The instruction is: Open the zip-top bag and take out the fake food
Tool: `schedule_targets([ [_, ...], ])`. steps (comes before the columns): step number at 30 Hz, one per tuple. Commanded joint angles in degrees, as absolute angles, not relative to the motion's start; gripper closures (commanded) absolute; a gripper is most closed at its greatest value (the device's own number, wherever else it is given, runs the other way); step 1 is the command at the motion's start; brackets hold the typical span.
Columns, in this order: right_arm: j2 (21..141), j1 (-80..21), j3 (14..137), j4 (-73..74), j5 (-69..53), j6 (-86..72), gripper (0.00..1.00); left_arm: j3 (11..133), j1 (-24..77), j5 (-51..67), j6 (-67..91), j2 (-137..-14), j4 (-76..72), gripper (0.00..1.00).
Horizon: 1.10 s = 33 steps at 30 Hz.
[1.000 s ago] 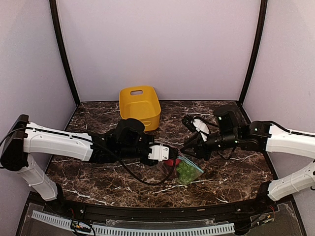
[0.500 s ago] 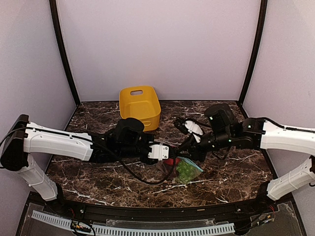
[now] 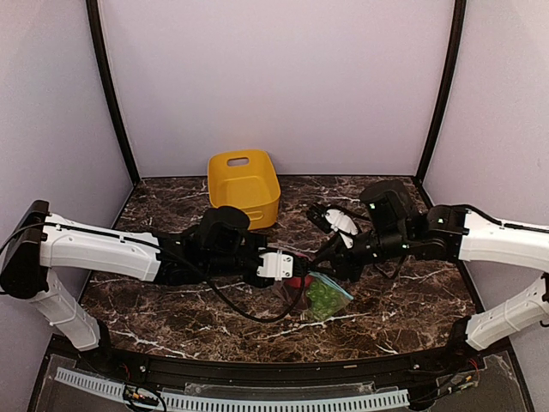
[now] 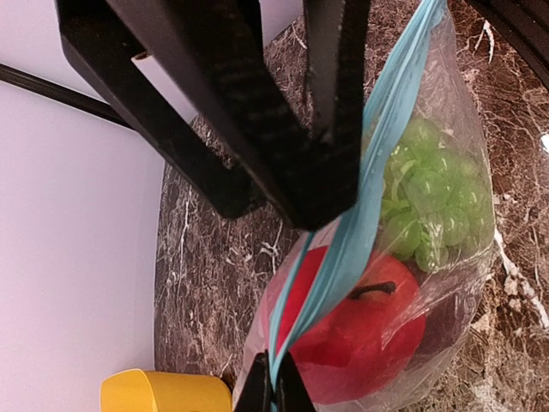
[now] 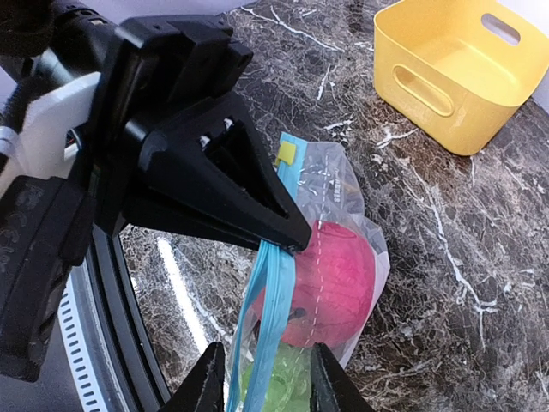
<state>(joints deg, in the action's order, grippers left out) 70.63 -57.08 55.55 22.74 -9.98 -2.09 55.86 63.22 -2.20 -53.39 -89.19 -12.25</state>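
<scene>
Fingers of the left gripper (image 5: 287, 236) are pressed together on the teal zip strip (image 5: 273, 300) of the zip-top bag (image 3: 322, 296). They pinch it near the middle. I think this holds the top edge up and steady so the other arm can pull at it.

The right gripper (image 5: 268, 356) is spread apart, with one finger on each side of the same strip. It is not squeezing yet. It looks lined up to grab the strip just beside the left pinch – then the two could tug the zip apart.

The bag sits near the front middle of the marble table (image 3: 403, 300), between the two grippers. The strip looks closed, so the fake food is inside. I can see the red fruit (image 5: 334, 283) and the green grapes (image 4: 429, 197) pressed against the clear plastic. The dark round one is hard to pick out.

A small yellow tab (image 5: 286, 153) sits at the far end of the strip. The yellow bin (image 3: 244, 184) stands well apart, toward the back.

No words or brand names can be read – no label shows in these views.
</scene>
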Motion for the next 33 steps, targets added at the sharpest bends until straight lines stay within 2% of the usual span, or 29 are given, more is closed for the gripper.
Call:
schedule_targets([
  [1, 68.77, -57.44, 56.57, 21.50, -8.92, -2.66, 0.67, 55.05, 63.37, -1.86, -53.45, -86.67, -13.58, 0.99],
  [9, 71.61, -57.48, 56.41, 21.73, -9.36, -2.58, 0.71, 55.15, 63.30, -1.65, -53.03, -86.54, -13.67, 0.99],
  [16, 73.02, -57.44, 56.40, 22.97, -6.62, -2.48, 0.81, 54.69, 63.37, -1.70, -53.04, -86.32, -13.88, 0.99],
  [21, 72.28, -57.47, 56.75, 22.75, -7.54, -2.52, 0.77, 54.57, 63.33, -1.72, -53.21, -86.39, -14.02, 0.99],
  [33, 70.50, -56.16, 56.79, 23.48, -5.02, -2.39, 0.86, 54.21, 63.32, -1.51, -54.08, -86.30, -14.23, 0.99],
])
